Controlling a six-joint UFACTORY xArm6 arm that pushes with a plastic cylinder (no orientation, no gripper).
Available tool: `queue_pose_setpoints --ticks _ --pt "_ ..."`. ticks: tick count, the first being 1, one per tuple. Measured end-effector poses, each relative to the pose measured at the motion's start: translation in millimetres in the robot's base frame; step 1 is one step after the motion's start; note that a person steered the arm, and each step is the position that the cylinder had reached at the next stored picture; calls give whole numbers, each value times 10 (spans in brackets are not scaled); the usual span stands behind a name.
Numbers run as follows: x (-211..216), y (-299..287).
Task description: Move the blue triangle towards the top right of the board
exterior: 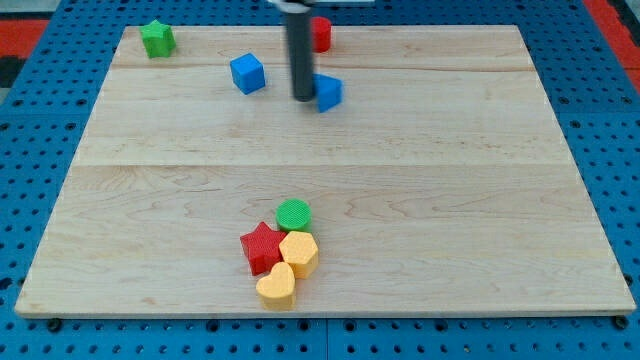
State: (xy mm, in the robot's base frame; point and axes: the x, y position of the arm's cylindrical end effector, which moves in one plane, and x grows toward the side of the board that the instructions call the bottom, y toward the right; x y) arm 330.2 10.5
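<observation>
The blue triangle [328,92] lies on the wooden board [420,180] near the top, about midway across. My tip [303,97] stands right at its left side, touching or almost touching it. The blue cube [247,73] sits apart to the left of the rod. The red cylinder [320,33] stands at the board's top edge, just above the triangle and partly behind the rod.
A green star [156,38] sits in the top left corner. Near the bottom centre a cluster holds a green cylinder [294,215], a red star [261,247], a yellow hexagon [299,253] and a yellow heart [277,286].
</observation>
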Motion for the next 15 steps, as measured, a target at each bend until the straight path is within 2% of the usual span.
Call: queue_pose_setpoints --ticks 1,2,3,4,5,6,9,10,12,14,15 --pt "0 367" --pt "192 165" --pt "239 481" --pt "65 1058" --pt "-248 1318" --pt "-207 1358" --pt "-147 446" --pt "-298 498" --pt "-583 1338" --pt "-572 1420" --pt "-726 1420"
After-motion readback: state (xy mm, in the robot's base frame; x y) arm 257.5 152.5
